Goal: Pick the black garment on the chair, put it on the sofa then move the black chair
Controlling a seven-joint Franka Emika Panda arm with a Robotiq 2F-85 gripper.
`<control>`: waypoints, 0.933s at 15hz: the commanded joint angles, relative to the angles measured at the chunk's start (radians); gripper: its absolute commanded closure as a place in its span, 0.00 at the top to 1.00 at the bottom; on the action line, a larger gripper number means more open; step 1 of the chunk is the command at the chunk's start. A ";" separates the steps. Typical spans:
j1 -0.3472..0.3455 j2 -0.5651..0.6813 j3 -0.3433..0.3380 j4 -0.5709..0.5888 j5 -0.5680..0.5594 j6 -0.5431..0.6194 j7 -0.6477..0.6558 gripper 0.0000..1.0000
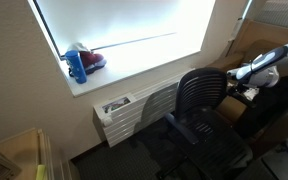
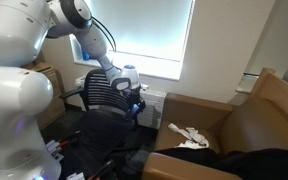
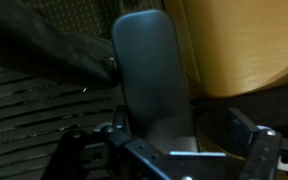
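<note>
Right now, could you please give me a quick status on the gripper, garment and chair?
Gripper open at chair armrest, nothing gripped. Black garment seemingly on sofa. White cloth on sofa seat.

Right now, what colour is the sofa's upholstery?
The sofa is brown, a tan shade; it shows best in an exterior view.

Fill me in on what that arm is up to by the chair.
The robot's gripper is open at the side of the black chair. In the wrist view the chair's armrest stands between its jaws, not yet gripped. A black garment appears to lie on the brown sofa, beside a small white cloth. Moving the chair looks like the step left.
</note>
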State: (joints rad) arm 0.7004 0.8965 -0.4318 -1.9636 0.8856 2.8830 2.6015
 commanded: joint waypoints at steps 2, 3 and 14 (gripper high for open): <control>0.243 -0.184 -0.212 -0.251 -0.018 -0.052 0.002 1.00; 0.306 -0.212 -0.274 -0.288 -0.018 -0.073 0.002 1.00; 0.576 -0.456 -0.578 -0.447 -0.084 -0.117 -0.039 1.00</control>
State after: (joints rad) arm 1.2996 0.4299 -1.0340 -2.4187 0.8155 2.7958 2.6002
